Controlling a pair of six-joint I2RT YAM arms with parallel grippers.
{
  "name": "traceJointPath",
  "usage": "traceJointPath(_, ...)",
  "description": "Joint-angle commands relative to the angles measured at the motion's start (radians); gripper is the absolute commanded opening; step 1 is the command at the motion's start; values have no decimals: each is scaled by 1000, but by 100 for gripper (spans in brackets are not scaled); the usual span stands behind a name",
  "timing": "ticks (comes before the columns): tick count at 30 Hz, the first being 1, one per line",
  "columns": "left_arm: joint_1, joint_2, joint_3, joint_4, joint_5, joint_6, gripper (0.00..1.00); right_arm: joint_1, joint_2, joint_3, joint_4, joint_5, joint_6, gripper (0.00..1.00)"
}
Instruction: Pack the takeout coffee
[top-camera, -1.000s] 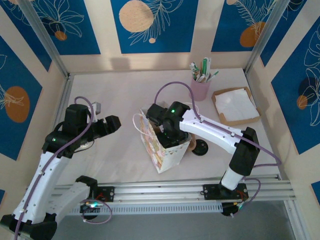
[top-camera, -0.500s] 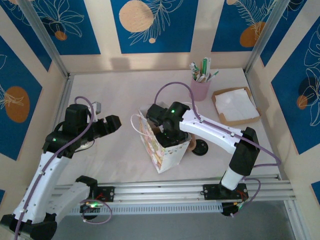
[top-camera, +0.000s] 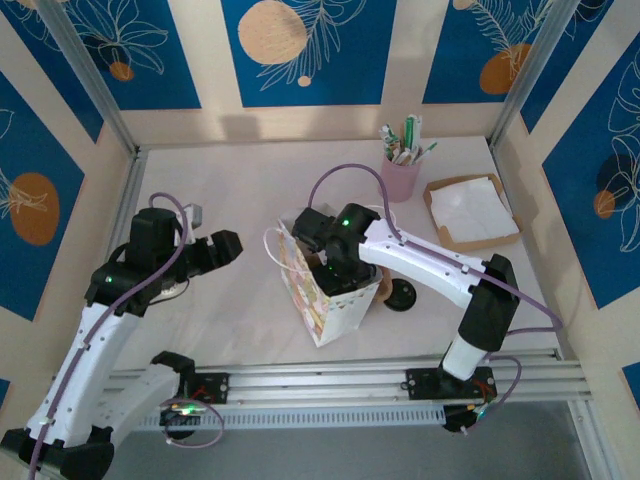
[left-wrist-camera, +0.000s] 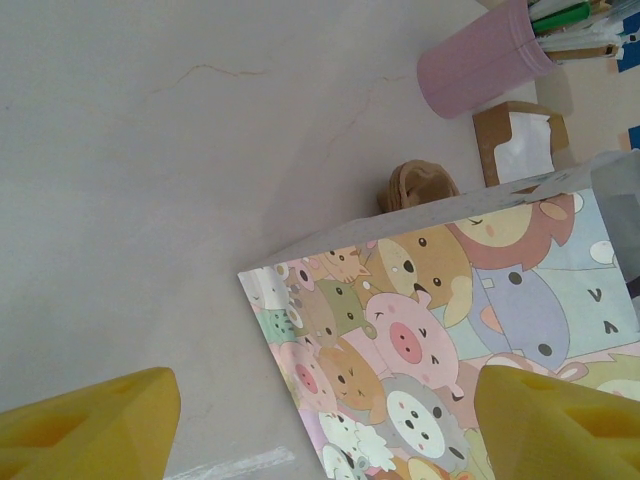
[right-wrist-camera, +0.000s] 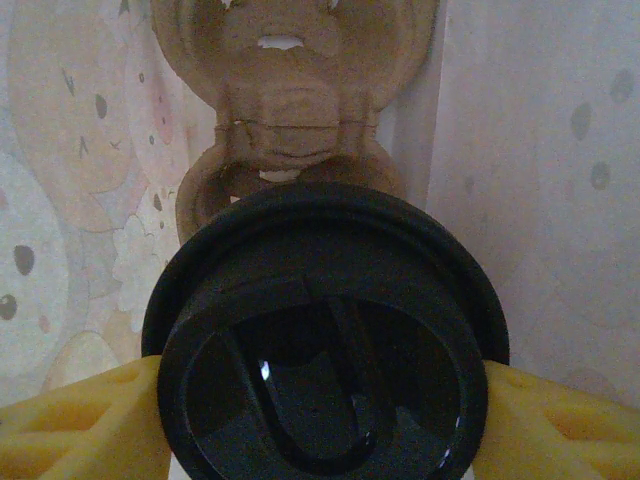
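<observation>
step in hand, judged: lowering the takeout coffee (right-wrist-camera: 325, 340) into the cartoon-print bag (top-camera: 325, 305). the right gripper (right-wrist-camera: 320, 420) is clamped on the cup at its black lid, inside the bag mouth, wrist pointing down. advice: hold the cup upright, descend centred between the bag walls, release only once seated. the left gripper (top-camera: 226, 247) hovers left of the bag, jaws apart, empty.

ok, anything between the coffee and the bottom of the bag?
The right hand holds the takeout coffee inside the bag. Ahead of the cup a brown pulp carrier shows, apparently in the bag too; likely its seat rather than a block. Nothing else visible.
</observation>
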Motion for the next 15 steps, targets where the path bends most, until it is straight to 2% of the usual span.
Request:
traceJointPath(1,10,-8,-8,11,17,-6,78,0,-26,-12,-9,-42,-7,68)
traceJointPath(4,9,-20,5,9,12,-4,82,0,-26,-11,-9,-43,-8,68)
traceJointPath(10,10,-58,59,-14,-26,8,99,2,-25,-10,-11,-44,-6,68)
traceJointPath(15,10,-102,91,-34,-79,17,100,3,-25,-6,-12,-43,-6,68)
